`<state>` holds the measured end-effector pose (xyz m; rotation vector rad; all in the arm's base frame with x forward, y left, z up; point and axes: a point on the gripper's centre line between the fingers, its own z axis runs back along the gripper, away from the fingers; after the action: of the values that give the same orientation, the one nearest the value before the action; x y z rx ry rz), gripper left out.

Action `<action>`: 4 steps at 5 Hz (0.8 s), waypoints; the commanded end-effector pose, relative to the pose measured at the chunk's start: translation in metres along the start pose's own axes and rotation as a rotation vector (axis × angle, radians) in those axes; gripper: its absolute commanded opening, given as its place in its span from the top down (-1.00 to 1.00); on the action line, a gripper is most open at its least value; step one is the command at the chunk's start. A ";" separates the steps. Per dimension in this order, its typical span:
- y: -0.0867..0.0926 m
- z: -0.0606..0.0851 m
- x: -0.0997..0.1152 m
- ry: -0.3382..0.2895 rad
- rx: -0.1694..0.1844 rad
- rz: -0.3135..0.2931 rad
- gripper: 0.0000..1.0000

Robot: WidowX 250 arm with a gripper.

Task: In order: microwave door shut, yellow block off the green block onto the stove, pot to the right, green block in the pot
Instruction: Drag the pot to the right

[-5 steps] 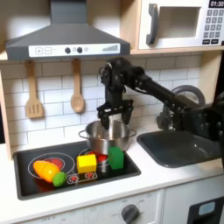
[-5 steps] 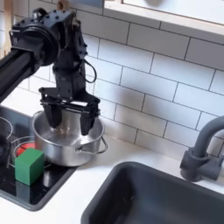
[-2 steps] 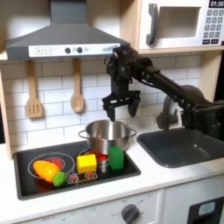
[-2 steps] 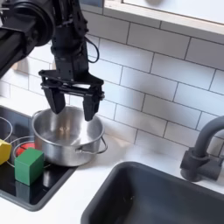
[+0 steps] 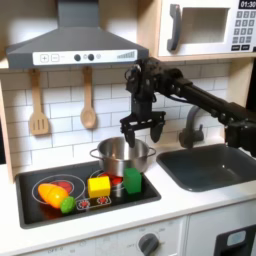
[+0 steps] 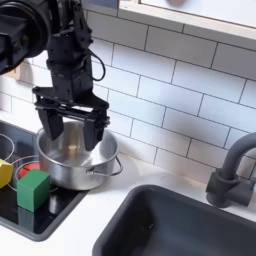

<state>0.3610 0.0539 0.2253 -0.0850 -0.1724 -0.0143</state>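
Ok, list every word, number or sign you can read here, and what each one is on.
Microwave display: light digits, 01:30.
Microwave keypad: rows of buttons, markings too small to read.
Stove front edge: small printed controls, no legible text.
Range hood: knobs, no readable label.
Nothing else carries readable text.

Both exterior views are unevenly lit, the second in cool light, with soft, faint shadows on the white tiled wall (image 5: 60, 100). The steel pot (image 6: 74, 160) carries bright glints on its rim. Both pictures are small and grainy; fine detail is smeared, and the arm's dark parts merge together.
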 end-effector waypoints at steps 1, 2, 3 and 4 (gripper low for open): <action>0.009 0.004 -0.021 0.007 0.014 -0.009 -1.00; 0.011 0.014 -0.034 -0.003 0.010 -0.014 -1.00; 0.017 0.016 -0.049 0.008 0.002 -0.007 -1.00; 0.028 0.016 -0.063 0.014 0.008 0.027 -1.00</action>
<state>0.2976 0.0821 0.2311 -0.0788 -0.1630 0.0049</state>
